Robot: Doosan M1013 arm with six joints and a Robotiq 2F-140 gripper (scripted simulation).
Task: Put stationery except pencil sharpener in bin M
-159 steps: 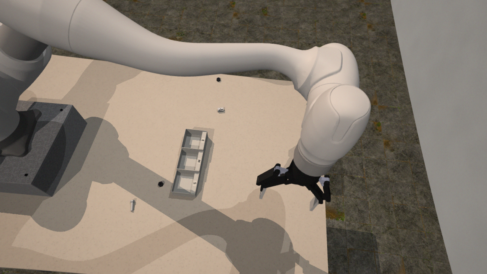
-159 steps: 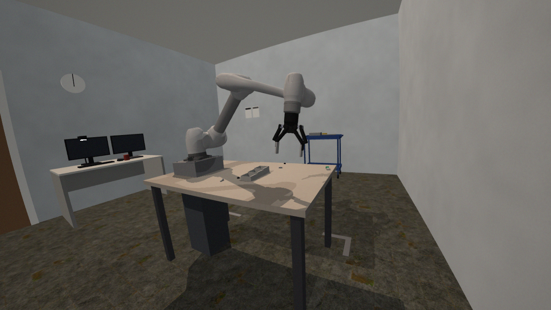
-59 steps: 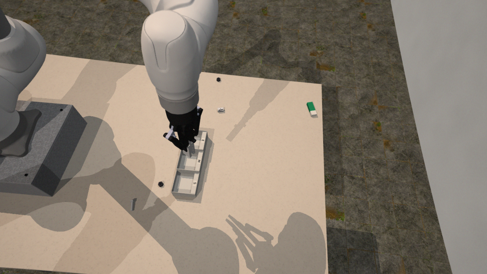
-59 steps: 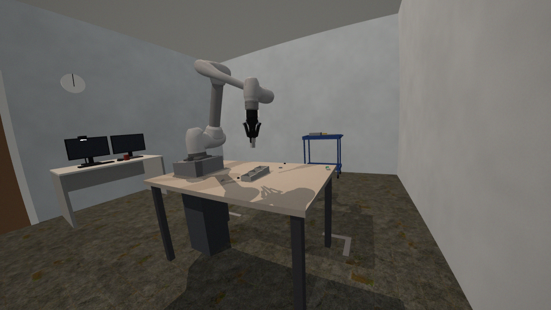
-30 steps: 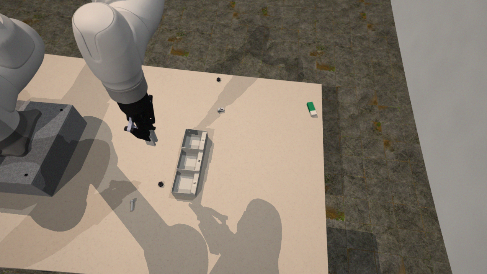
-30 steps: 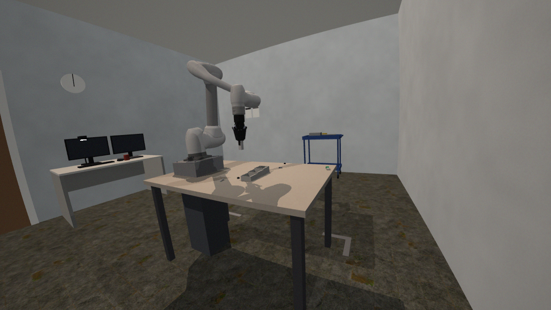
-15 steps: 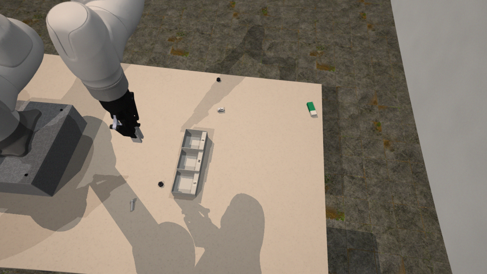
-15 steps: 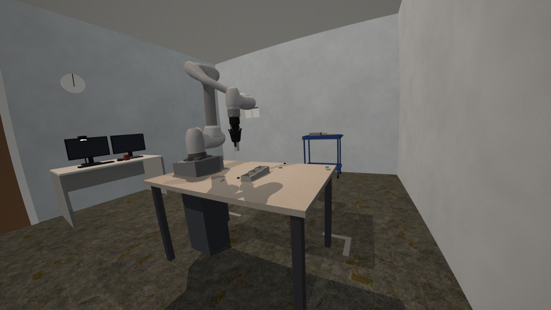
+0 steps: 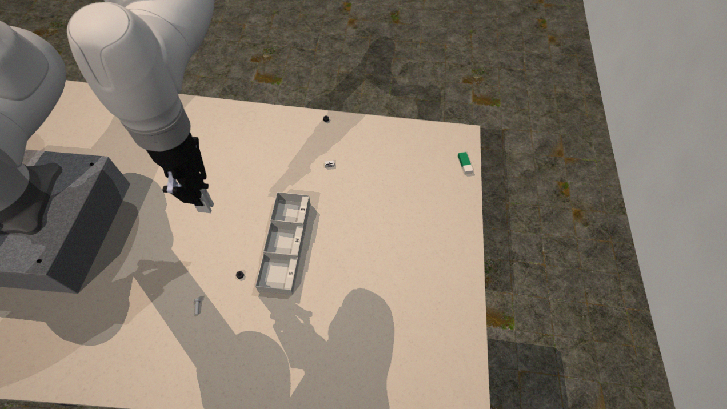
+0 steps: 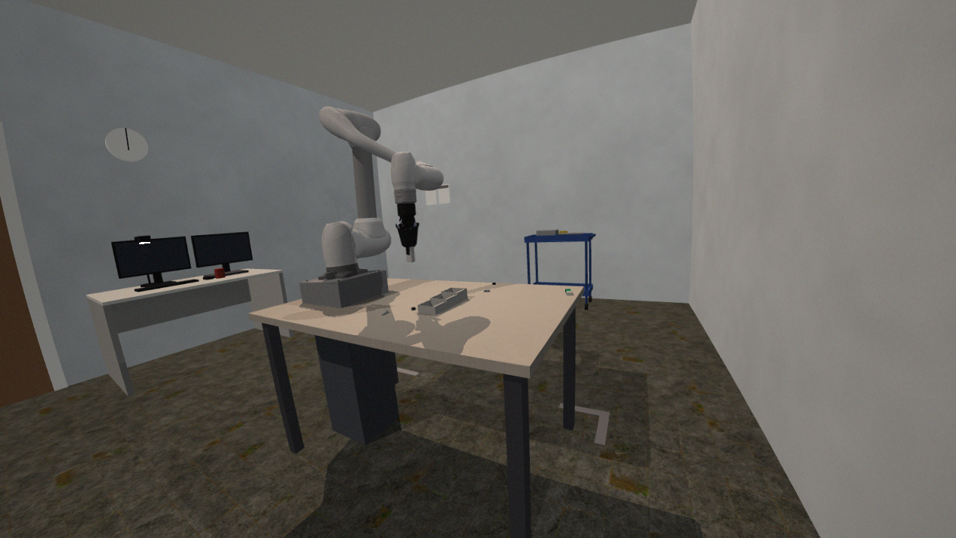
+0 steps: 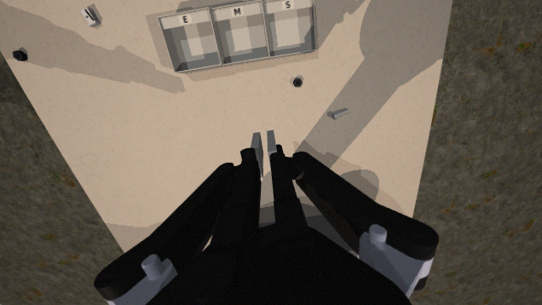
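Observation:
A green and white eraser (image 9: 464, 161) (image 10: 568, 291) lies near the far right edge of the table; the wrist view does not show it. A small silvery pencil sharpener (image 9: 330, 163) (image 11: 90, 15) lies beyond the bins. Three grey bins stand flat in a row, marked E, M and S; bin M (image 9: 297, 239) (image 11: 237, 11) is the middle one, and all three look empty. My gripper (image 9: 206, 203) (image 10: 411, 254) (image 11: 265, 141) is shut with nothing between the fingers. It hangs high above the table, between the robot base and the bins.
Two black nuts (image 9: 326, 118) (image 9: 239, 275) and a grey bolt (image 9: 197, 305) (image 11: 338, 113) lie on the table. The grey robot base block (image 9: 55, 218) stands at the left. A blue cart (image 10: 559, 257) and a desk with monitors (image 10: 180, 294) stand off the table.

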